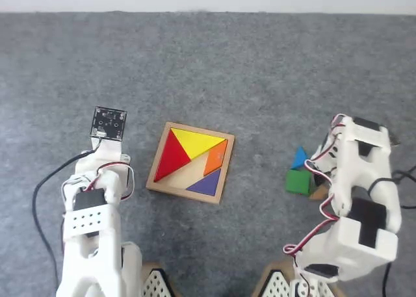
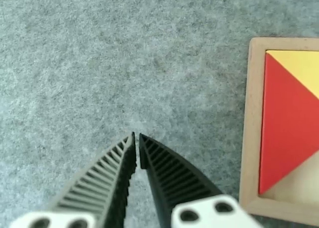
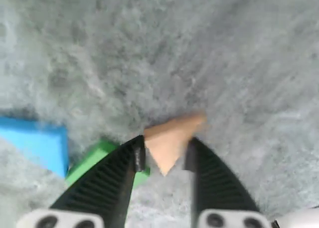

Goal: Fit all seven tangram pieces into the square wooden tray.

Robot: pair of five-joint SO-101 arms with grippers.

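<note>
**Condition.** The right pincer is closing on the tan piece, near a pointed corner, low over the tabletop. The green piece lies just beside one finger, and the blue piece is next to that. The tray sits between the arms and holds red, yellow, orange and purple pieces, with part of its floor bare. The left pincer is clenched on nothing, near the tray's rim.

**Hazards, as they look from here.**
1. Slip. The grip is closing on tapering faces, so squeezing may push the tan piece outward or let it pivot, and it could drop in transit.
2. Collision. The finger next to the green piece may nudge it and scatter the pieces not yet placed.
3. Misfit. The tray lies turned on the tabletop. A piece arriving at the wrong angle would ride up on a neighbour or the rim instead of seating flat.
4. Tray shift. Nothing holds the tray (the left pincer is only alongside), so a downward push could slide it.
</note>
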